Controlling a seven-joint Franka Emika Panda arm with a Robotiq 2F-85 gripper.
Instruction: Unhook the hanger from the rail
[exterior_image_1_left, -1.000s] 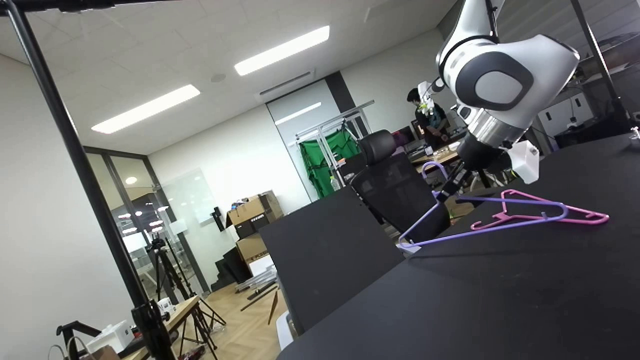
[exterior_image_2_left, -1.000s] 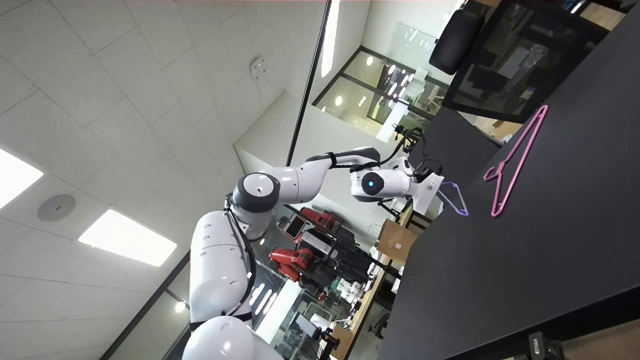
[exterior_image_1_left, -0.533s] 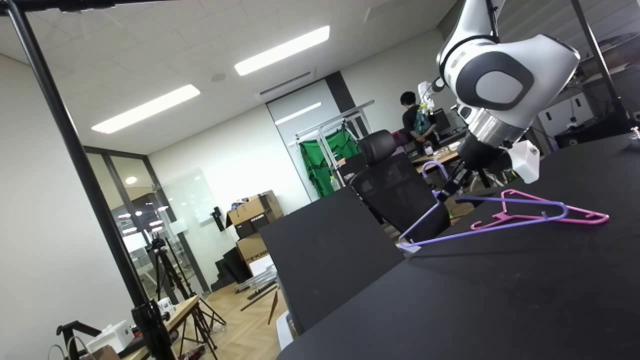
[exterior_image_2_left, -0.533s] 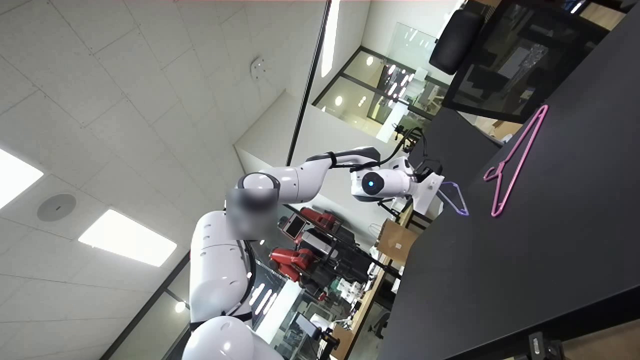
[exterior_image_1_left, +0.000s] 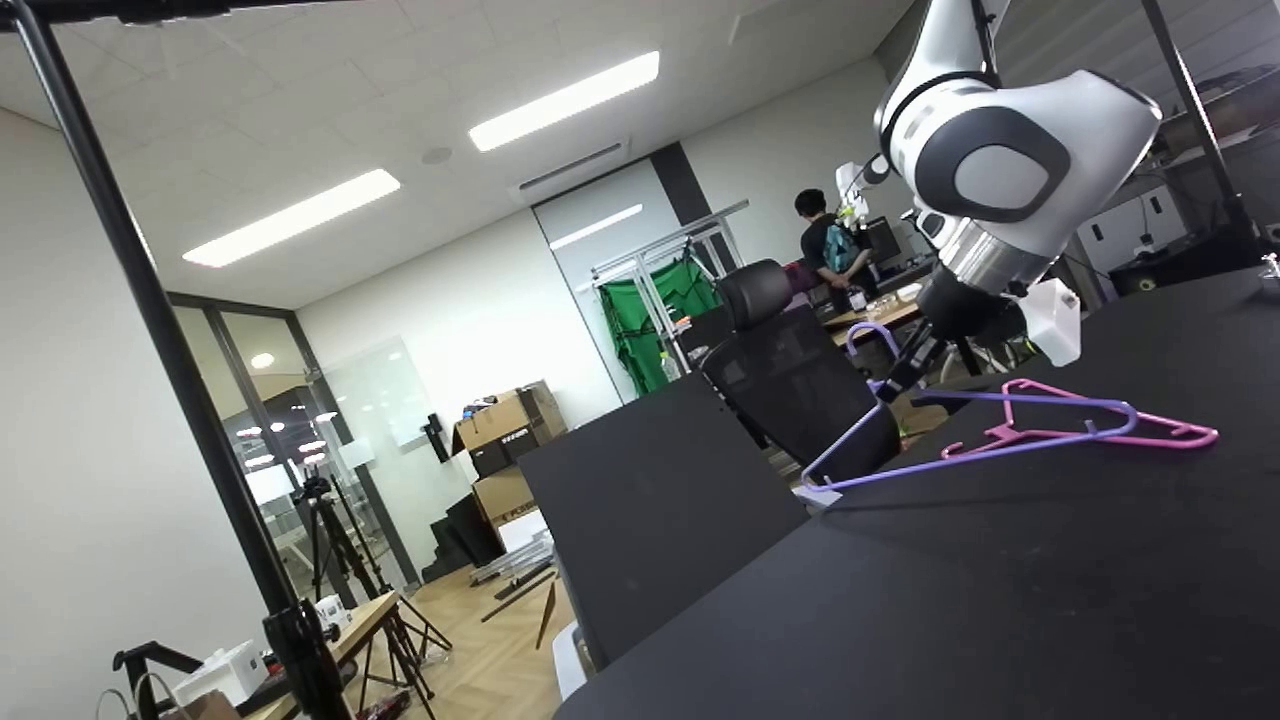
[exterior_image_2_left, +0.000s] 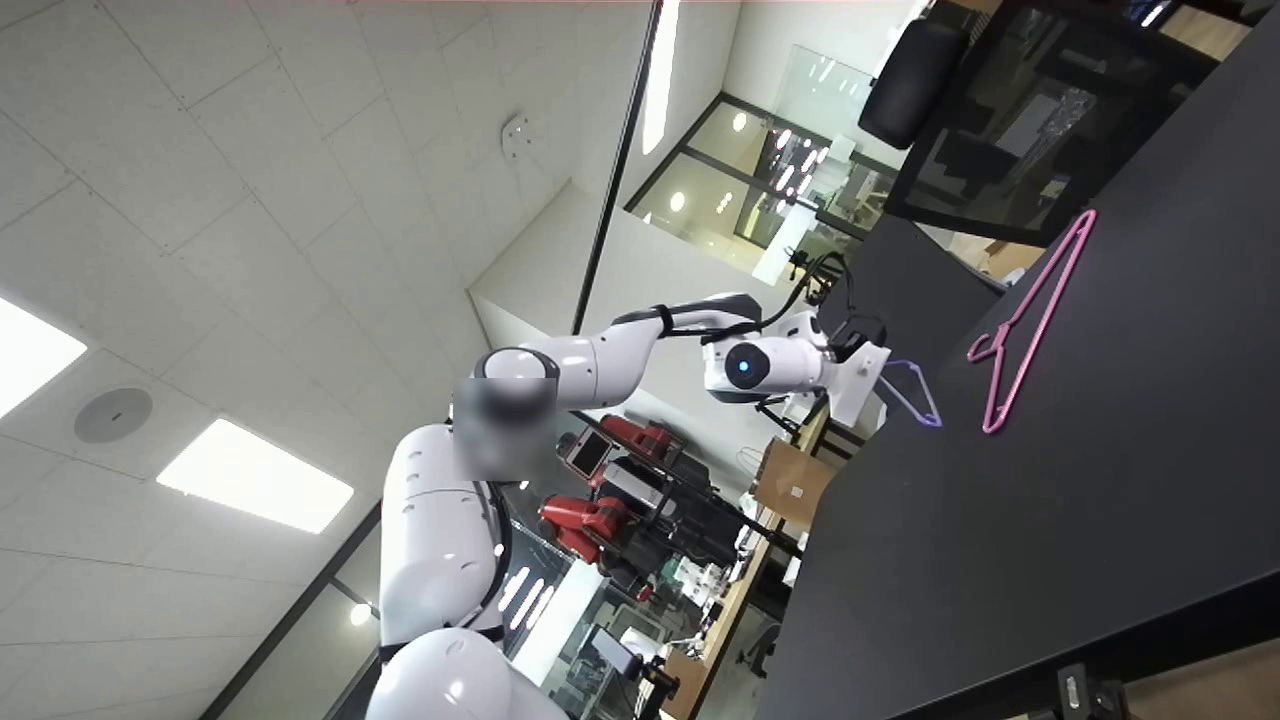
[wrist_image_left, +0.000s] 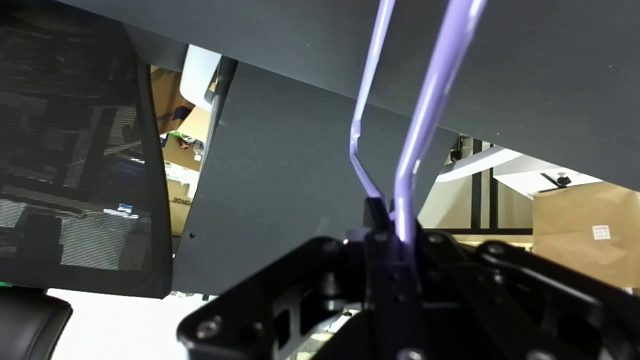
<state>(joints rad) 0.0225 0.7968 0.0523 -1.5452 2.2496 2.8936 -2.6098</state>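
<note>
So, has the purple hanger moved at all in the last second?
Yes, slightly: in an exterior view the purple hanger has shifted to the picture's right, judged against the black table.

In the wrist view, to the left of the claw (wrist_image_left: 394, 220), we see dark letters (wrist_image_left: 181, 201) on a brown box (wrist_image_left: 178, 218); they seem to say "FORGE". To the claw's right, a paper bag (wrist_image_left: 575, 255) carries a white label (wrist_image_left: 601, 232), its lines too small for us to read. In an exterior view, far left of the claw, a black box (exterior_image_1_left: 503, 454) and the carton (exterior_image_1_left: 502, 493) under it bear print that we cannot read.
</note>
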